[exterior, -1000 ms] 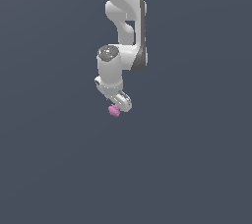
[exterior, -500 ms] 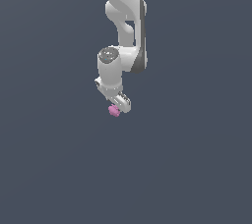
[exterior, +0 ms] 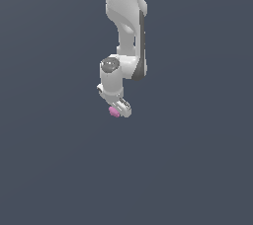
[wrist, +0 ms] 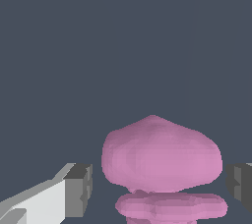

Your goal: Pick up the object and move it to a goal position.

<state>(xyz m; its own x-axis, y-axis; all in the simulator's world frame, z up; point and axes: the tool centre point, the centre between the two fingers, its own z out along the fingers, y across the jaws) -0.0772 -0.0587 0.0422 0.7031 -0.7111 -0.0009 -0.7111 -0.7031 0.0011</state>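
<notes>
the jaws stand apart, one dark pad on each side of the object, with a visible gap between each pad and the pink surface — released, not yet gripping. the gripper is set astride the blob, and in the wrist view the pads sit level with its lower half. the object is a matte pink-magenta lump, rounded on top, with a flatter lobe beneath; whether that lower lobe is part of it or a reflection on the floor cannot be told.

in the exterior view the object shows only as a small pink spot at the tip of the gripper, on the exterior view's left of the fingers. the white arm hangs down from the top of the frame, wrist bent toward the blob. the ground is a plain dark grey-blue; no goal marker is visible in either view.

judgement on progress: approach and alignment look complete — the fingers bracket the object at grasp height. closing, lifting and carrying to the goal all remain. whether the object rests on the floor cannot be confirmed.
</notes>
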